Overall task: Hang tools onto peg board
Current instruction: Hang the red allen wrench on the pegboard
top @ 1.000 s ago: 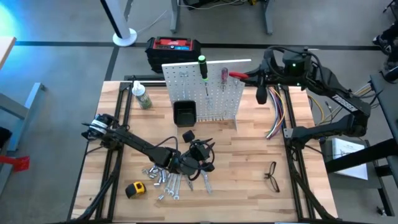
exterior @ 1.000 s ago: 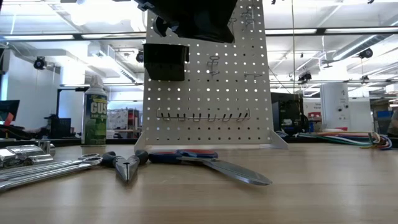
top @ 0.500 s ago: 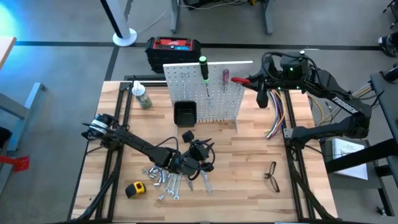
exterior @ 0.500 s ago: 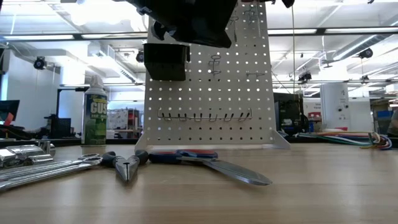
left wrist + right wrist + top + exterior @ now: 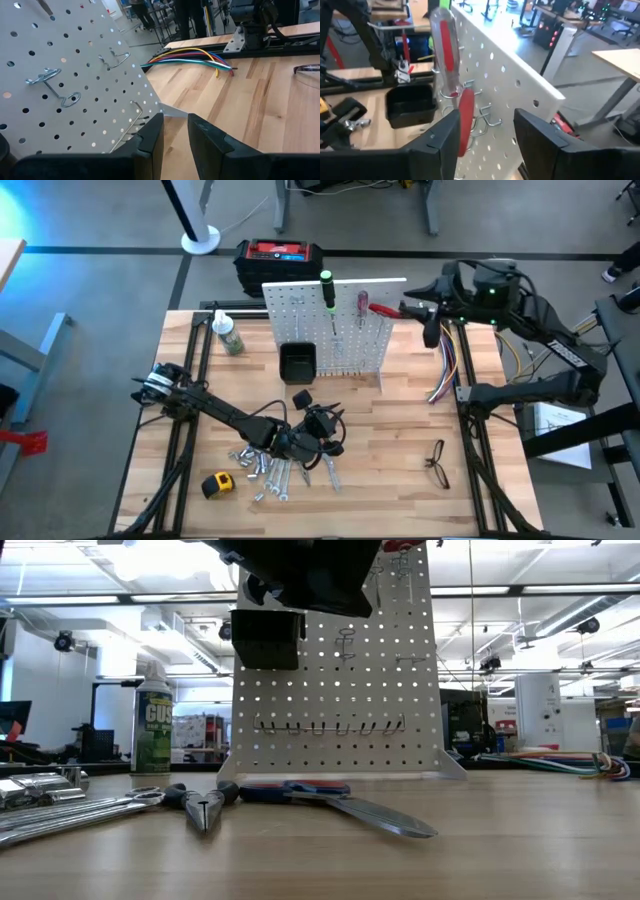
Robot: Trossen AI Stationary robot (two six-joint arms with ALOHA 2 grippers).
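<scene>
High view: the peg board [image 5: 335, 325] stands at the desk's [image 5: 400, 430] 12 o'clock side, bearing a green-handled screwdriver [image 5: 326, 288] and a red-handled screwdriver [image 5: 362, 305]. The right gripper [image 5: 418, 310] sits at the board's 3 o'clock edge, beside red-handled pliers [image 5: 383, 308]. The left gripper [image 5: 322, 423] hovers over wrenches [image 5: 270, 470] near 6 o'clock.

Right wrist view: the right gripper's fingers [image 5: 442, 132] stand apart, gripping nothing, the pliers hanging on a hook between them.

Left wrist view: the left gripper's fingers [image 5: 150, 142] are narrowly parted, empty.
</scene>
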